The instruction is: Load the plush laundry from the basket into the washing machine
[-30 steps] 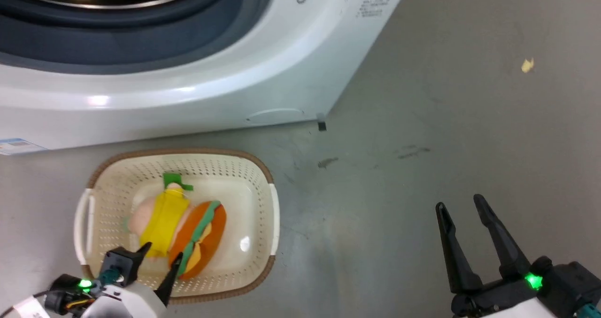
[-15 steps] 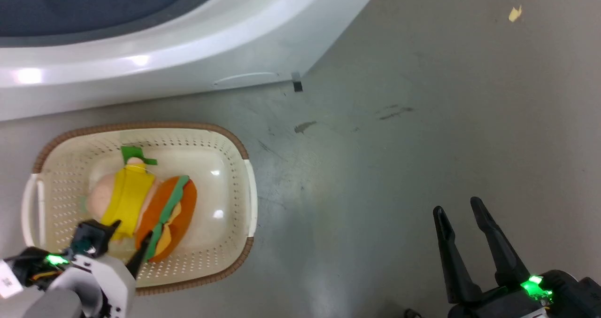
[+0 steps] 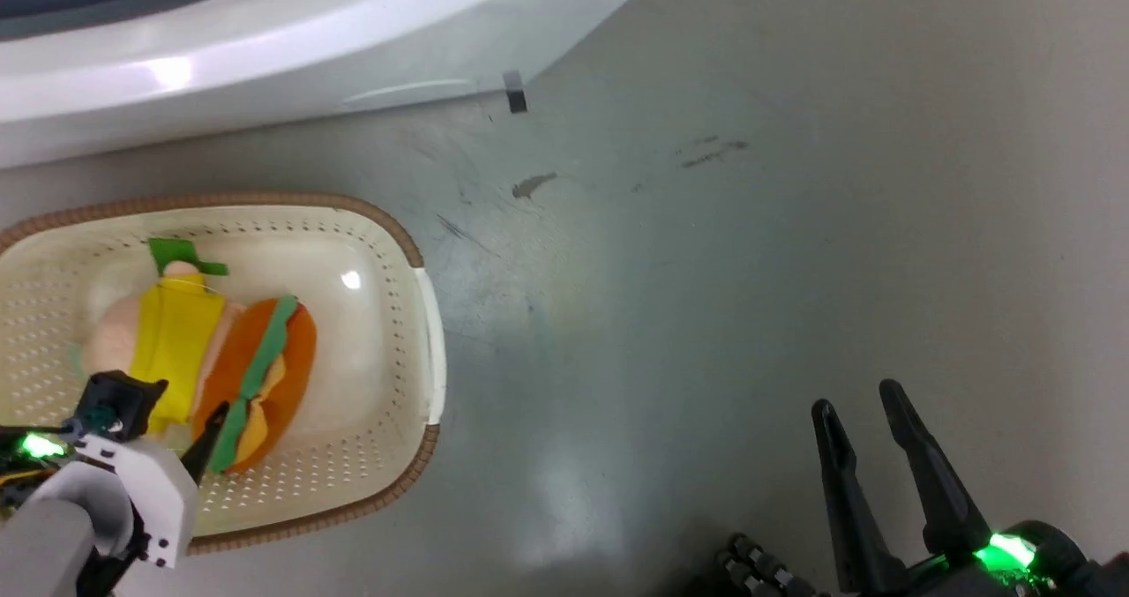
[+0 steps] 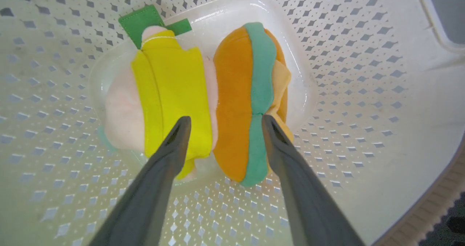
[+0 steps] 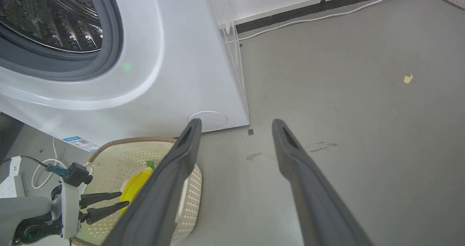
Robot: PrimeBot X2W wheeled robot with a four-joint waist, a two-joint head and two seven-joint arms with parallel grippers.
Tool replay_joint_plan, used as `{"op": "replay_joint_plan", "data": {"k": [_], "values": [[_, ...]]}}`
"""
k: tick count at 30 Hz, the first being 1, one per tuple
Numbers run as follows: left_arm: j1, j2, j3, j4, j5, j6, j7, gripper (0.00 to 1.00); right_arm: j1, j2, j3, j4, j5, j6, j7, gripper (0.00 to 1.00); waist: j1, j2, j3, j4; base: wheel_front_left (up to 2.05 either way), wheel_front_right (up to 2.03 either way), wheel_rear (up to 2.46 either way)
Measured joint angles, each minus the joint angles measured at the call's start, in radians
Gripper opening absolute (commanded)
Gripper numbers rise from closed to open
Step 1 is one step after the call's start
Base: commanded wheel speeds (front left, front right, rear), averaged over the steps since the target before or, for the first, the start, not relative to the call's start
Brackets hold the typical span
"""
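Grey floor [image 3: 750, 271] carries the basket [image 3: 265, 202] by the washing machine [image 3: 265, 41], with the doll [image 4: 170, 79] and hamburger plush [image 4: 236, 93] together at its middle. Left gripper [image 4: 225, 118] hangs over both toys, jaws apart. Right gripper [image 3: 856, 396], jaws apart too, hovers over floor.

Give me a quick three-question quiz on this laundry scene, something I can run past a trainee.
1. True or false: the doll and the hamburger plush both lie in the basket.
2. Pick one. The left gripper is: A) shut on the doll; B) open, with one finger over each toy; C) shut and empty.
3. Fill the gap: the right gripper hangs open over bare ___.
Key: 1 true; 2 B; 3 floor.
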Motion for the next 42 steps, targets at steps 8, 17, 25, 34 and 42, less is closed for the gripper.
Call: {"op": "replay_joint_plan", "data": {"k": [8,17,25,34,42], "values": [[-0.098,0.041,-0.104,0.06,-0.061,-0.009,0.008,1.0,0.025,0.0,0.029,-0.043,0.018,0.0,-0.017,1.0,0.0,0.0,0.07,-0.027,0.06,0.06,0.06],[-0.194,0.094,-0.213,0.124,-0.126,-0.019,-0.014,1.0,0.046,0.0,0.064,-0.082,0.046,0.0,-0.035,1.0,0.0,0.0,0.149,-0.06,0.01,0.01,0.01],[-0.212,0.152,-0.289,0.166,-0.227,-0.036,-0.065,0.0,0.05,0.0,0.088,-0.09,0.093,0.0,-0.052,1.0,-0.0001,0.0,0.187,-0.106,0.0,0.0,0.0],[-0.191,0.152,-0.256,0.167,-0.272,-0.035,-0.072,0.0,0.03,0.0,0.075,-0.033,0.083,0.0,-0.056,1.0,0.0,0.0,0.105,-0.12,0.0,0.0,0.0],[-0.143,0.021,-0.206,0.144,-0.272,-0.035,-0.072,0.0,0.003,0.0,0.004,0.077,0.037,0.0,-0.056,1.0,-0.0001,0.0,-0.042,-0.073,0.0,0.0,0.0]]}}
